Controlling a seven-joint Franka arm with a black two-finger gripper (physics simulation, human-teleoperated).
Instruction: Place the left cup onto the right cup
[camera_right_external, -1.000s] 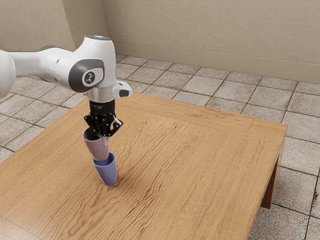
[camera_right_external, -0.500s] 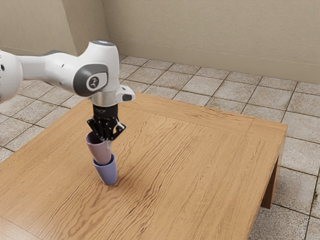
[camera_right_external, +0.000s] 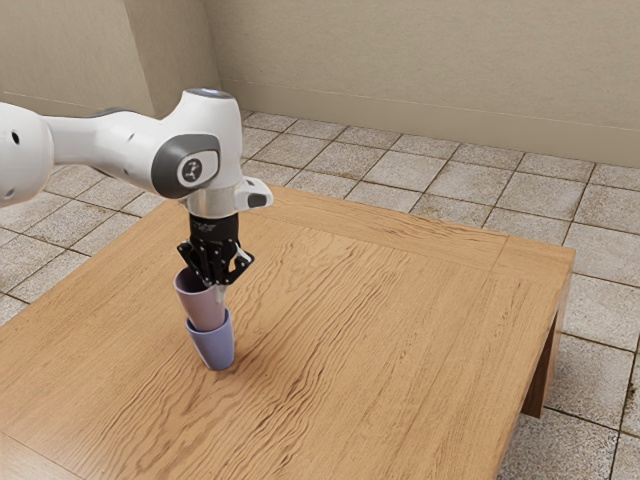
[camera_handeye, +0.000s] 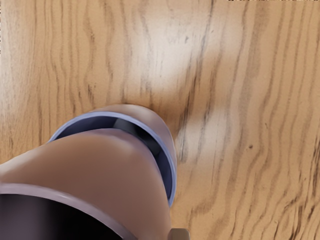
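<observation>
item one, tiled floor (camera_right_external: 480, 170): grey-beige squares all round the furniture, meeting a plain beige wall (camera_right_external: 420, 50) at the back. item two, tabletop (camera_right_external: 400, 330): light wood with bold dark grain; one leg (camera_right_external: 541, 365) shows at the exterior view's right. item three, arm (camera_right_external: 110, 140): white with grey joint caps, entering from the exterior view's left and bending straight down over the tabletop's left part. item four, gripper (camera_right_external: 214, 283): black, pointing down, its fingers pinching the rim wall of the mauve cup (camera_right_external: 200, 303) from two sides, as we read it in the exterior view. item five, mauve cup: held tilted, mouth leaning toward the exterior view's left, its base sunk into the mouth of the blue cup (camera_right_external: 214, 347). item six, blue cup: mouth up on the tabletop directly under the gripper; in the wrist view we note its pale rim (camera_handeye: 169, 155) ringing the mauve cup's lower body (camera_handeye: 100, 170), with a dark gap open along one side between the two walls.
</observation>
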